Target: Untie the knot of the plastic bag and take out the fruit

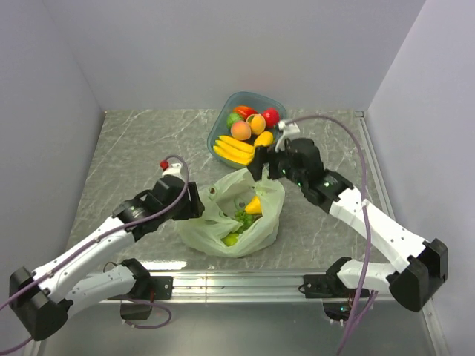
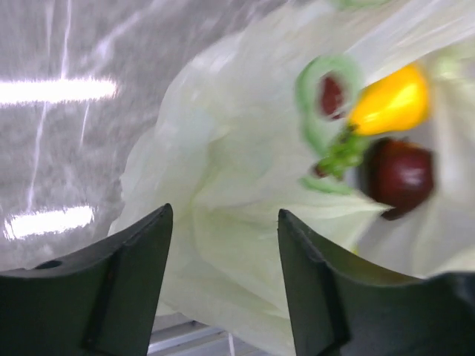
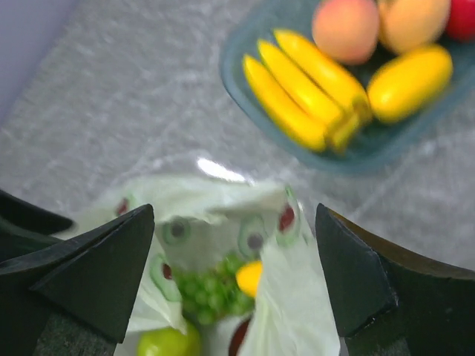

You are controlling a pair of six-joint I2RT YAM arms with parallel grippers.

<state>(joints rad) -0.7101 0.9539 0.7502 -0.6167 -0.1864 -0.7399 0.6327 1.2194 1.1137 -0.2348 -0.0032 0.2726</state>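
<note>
Plastic bag sits on the surface, teal bowl just behind it. Bowl carries bananas and a peach; bag holds grapes and a plum. Bag's pale green, crinkly, mouth open. Left tool gapes wide at its left side; right tool spread wide above.

The plastic bag at mid-frame is looking thin, crinkly and translucent, faintly glossy. The table is showing a polished, marble-patterned grey surface that is throwing back lamp streaks. The bowl is looking like smooth teal plastic, and the banana bunch is shining. The left gripper is showing matt dark fingers. A rail along the lower edge is gleaming like silvery metal.
</note>
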